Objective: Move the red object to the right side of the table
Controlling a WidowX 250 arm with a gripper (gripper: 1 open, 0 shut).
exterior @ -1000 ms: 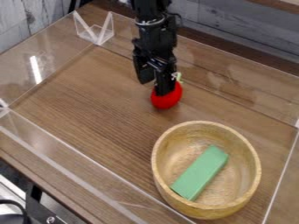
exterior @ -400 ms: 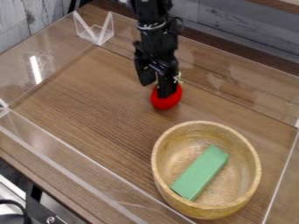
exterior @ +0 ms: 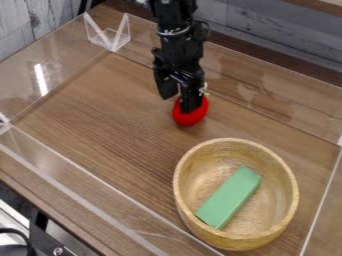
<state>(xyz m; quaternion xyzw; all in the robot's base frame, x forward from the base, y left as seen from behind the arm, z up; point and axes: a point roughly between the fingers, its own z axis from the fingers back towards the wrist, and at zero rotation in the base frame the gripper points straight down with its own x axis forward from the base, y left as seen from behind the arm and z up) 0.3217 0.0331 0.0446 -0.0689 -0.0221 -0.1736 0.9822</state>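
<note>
- A round light wooden bowl [exterior: 238, 192] sits on the near right part of the brown wood-grain table [exterior: 94, 120]; a flat green rectangular block [exterior: 230, 196] lies inside it, slanted, one end leaning up toward the bowl's far wall.
- The bowl stands apart from the small glossy red egg-shaped toy [exterior: 190, 111], which rests on the tabletop near the middle, a little toward the far side.
- Low clear acrylic walls [exterior: 40, 65] edge the table; a small clear angled acrylic piece [exterior: 106, 33] stands at the far left, behind the arm.
- The black robot gripper [exterior: 182, 93] points straight down right over the red toy, its jaws spread wide, with the fingers reaching down to the toy's upper part.
- Whether the fingers touch the toy cannot be told; they cover its top and far side, so only the lower red body shows clearly.
- The toy's leafy tip is a tiny pale speck beside the right finger, too small to make out properly.
- The arm is cut off by the top edge of the view, and the near left corner shows only a dark, cropped bit of equipment under the table edge.
- No brand, label or readable writing shows on any surface.
</note>
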